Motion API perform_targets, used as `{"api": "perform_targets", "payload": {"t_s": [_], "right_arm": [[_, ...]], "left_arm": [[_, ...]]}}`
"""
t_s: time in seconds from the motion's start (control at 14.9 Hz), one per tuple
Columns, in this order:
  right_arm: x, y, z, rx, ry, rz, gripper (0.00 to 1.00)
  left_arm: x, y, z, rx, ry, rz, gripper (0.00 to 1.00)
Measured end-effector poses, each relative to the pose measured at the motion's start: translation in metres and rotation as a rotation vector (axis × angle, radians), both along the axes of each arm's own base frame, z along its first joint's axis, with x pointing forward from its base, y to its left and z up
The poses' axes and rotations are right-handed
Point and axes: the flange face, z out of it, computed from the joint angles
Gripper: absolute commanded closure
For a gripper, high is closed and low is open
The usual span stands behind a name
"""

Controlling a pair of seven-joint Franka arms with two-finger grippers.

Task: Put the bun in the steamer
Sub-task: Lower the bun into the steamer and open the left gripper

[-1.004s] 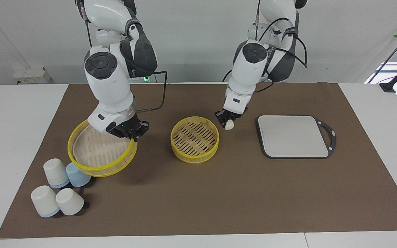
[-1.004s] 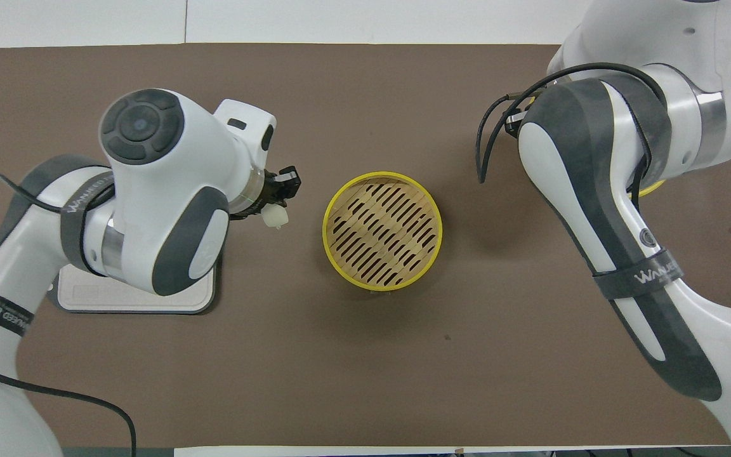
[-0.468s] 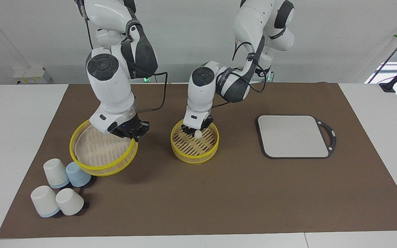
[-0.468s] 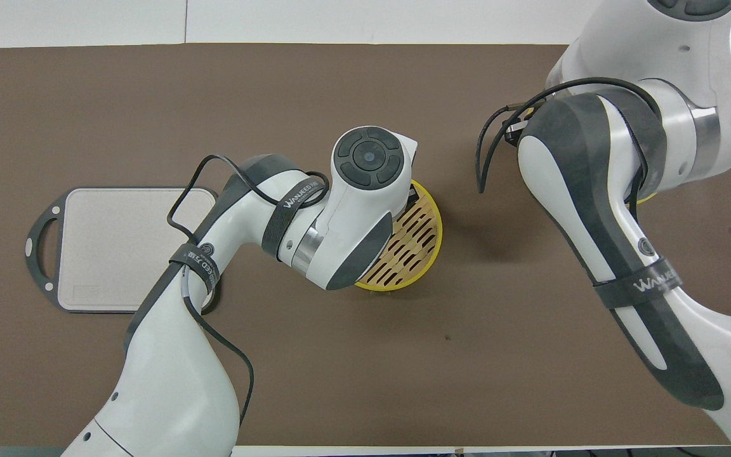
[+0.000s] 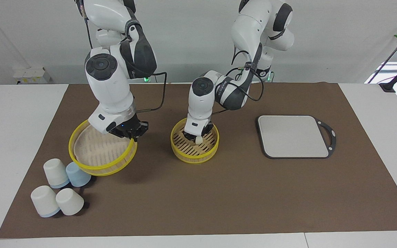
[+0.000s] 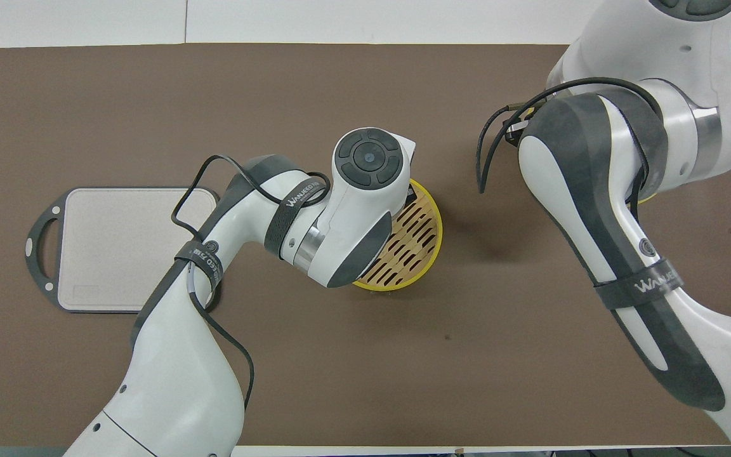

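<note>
Bun [image 5: 199, 139] pinched at tip of left gripper [image 5: 196, 137], low inside steamer [image 5: 194, 154], just above slats. Release needs short descent only. Right gripper [image 5: 130, 133] clamps lifted upper tier [image 5: 99, 167], waiting.

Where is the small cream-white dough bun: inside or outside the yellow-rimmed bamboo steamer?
Inside: the bun sits within the steamer rim, at the left gripper.

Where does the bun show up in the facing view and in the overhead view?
Facing view: the bun is at the tip of the left tool, low inside the steamer basket at mid-table.
Overhead view: not visible; the left arm covers that part of the basket.
Shared landmark: the grey-white board, toward the left arm's end of the table.
</note>
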Motion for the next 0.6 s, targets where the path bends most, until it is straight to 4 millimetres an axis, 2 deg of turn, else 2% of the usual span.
{"api": "perform_targets", "payload": {"t_s": [0.27,0.47,0.54,0.6], "right_arm": [[0.001,-0.0056,-0.0008,0.0,0.002,-0.008,1.0],[0.0009,-0.0053,-0.001,0.0,0.002,-0.008,1.0],[0.0009,-0.0053,-0.001,0.0,0.002,-0.008,1.0],[0.0009,-0.0053,-0.0011,0.0,0.002,-0.008,1.0]], "left_arm": [[-0.0056,-0.002,-0.0065,0.005,0.007,-0.007,0.65],[-0.0087,-0.0018,-0.0116,0.011,0.015,-0.01,0.48],[-0.0091,-0.0016,-0.0125,0.012,0.015,-0.01,0.24],[-0.0091,-0.0015,-0.0127,0.012,0.015,-0.01,0.07]]}}
